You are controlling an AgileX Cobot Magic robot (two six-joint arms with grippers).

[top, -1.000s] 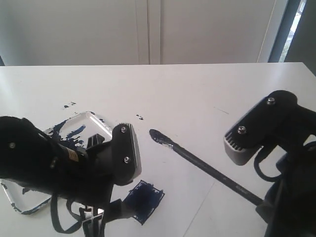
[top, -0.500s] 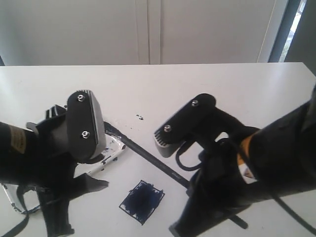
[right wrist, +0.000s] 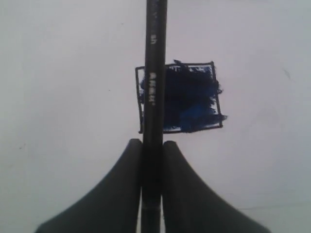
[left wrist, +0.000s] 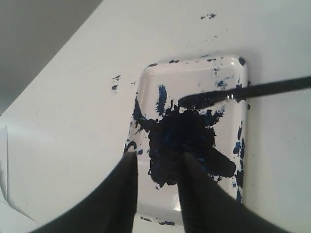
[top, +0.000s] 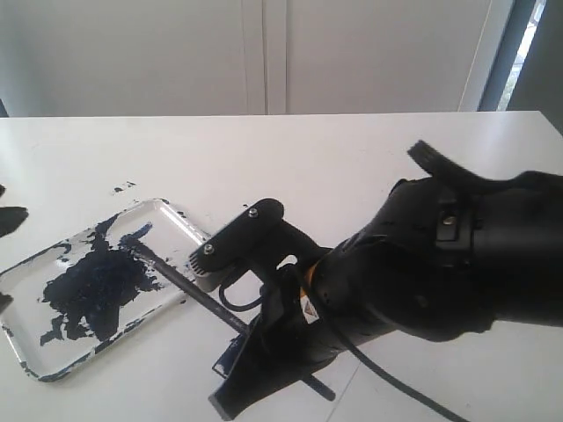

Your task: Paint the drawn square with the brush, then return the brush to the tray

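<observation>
Just ahead of the right tool (right wrist: 152, 150), clamped on the long black-handled paintbrush (right wrist: 155, 48) above the blue-filled drawn square (right wrist: 192, 97), sits the clear paint-smeared plastic tray (top: 185, 220), so I would rest the bristles (left wrist: 199, 99) inside before releasing; the left tool (left wrist: 158, 155) hangs open, empty.

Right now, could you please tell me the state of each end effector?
Left end effector: open, empty.
Right end effector: closed on the brush.
</observation>
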